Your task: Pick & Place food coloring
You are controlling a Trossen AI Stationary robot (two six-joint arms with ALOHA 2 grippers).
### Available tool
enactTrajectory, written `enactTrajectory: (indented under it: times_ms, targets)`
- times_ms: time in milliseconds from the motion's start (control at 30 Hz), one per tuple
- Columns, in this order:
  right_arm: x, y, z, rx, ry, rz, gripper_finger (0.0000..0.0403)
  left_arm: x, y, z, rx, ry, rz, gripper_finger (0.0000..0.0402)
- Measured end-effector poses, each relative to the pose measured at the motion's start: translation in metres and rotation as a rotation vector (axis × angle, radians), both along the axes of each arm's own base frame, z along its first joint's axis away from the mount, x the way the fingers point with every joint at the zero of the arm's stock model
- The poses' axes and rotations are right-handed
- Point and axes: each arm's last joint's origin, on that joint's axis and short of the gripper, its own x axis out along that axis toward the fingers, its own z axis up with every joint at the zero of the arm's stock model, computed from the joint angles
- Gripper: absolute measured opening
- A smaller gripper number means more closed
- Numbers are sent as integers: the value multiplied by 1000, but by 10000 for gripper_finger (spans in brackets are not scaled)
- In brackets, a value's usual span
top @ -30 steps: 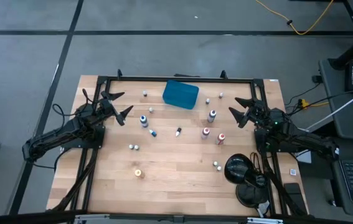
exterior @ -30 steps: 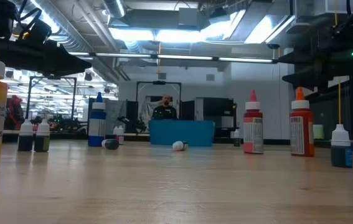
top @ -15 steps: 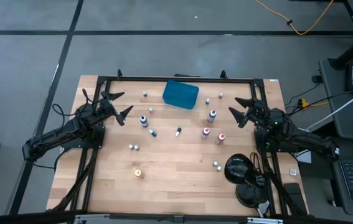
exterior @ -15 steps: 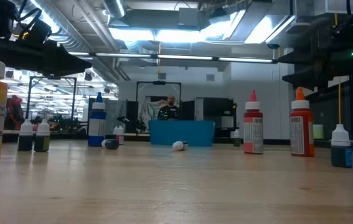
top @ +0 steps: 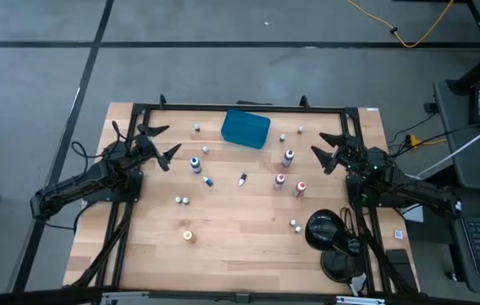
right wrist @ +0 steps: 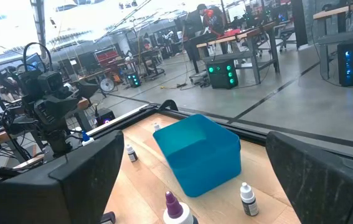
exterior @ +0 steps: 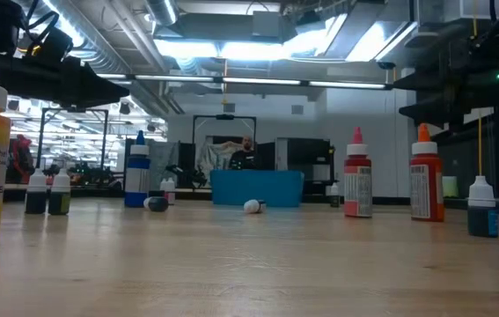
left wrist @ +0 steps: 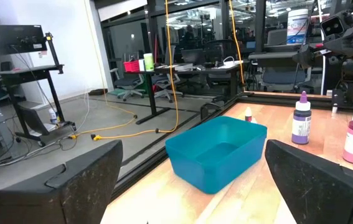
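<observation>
A big open workshop stretches out behind the pale wooden surface (top: 240, 220), desks and monitors under bright ceiling lights, and a person (exterior: 245, 151) stands far back beyond the far edge. On the surface, the food coloring (top: 195, 163) is scattered everywhere, not one bottle in the teal tray (top: 245, 128) that sits at the far middle. A blue bottle stands upright just left of centre, with a small one lying on its side just beside it. Over to the right, a purple bottle (top: 288, 157), a pink one (top: 280, 180) and a red one (top: 300, 188) stand in a loose cluster. An orange bottle (top: 188, 236) stands alone toward the near edge. Two tiny vials (top: 182, 200) stand side by side on the left, another pair (top: 295, 225) on the right.

The left hand (top: 160, 144) hovers above the surface's left side, fingers spread wide, gripping nothing. The right hand (top: 328, 149) mirrors it on the right side, fingers equally wide apart and empty. Both point inward toward the tray, well apart from any bottle.
</observation>
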Motion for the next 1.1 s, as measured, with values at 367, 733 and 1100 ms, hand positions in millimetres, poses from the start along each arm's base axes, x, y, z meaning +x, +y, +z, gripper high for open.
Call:
enactTrajectory:
  times_ms: [367, 733, 1100]
  targets:
    - [0, 0, 0, 0, 0, 0, 392, 0, 0, 0, 0, 0, 0, 390]
    - [0, 0, 0, 0, 0, 0, 392, 0, 0, 2, 190, 125, 15, 389]
    - [0, 0, 0, 0, 0, 0, 392, 0, 0, 2, 69, 33, 4, 390]
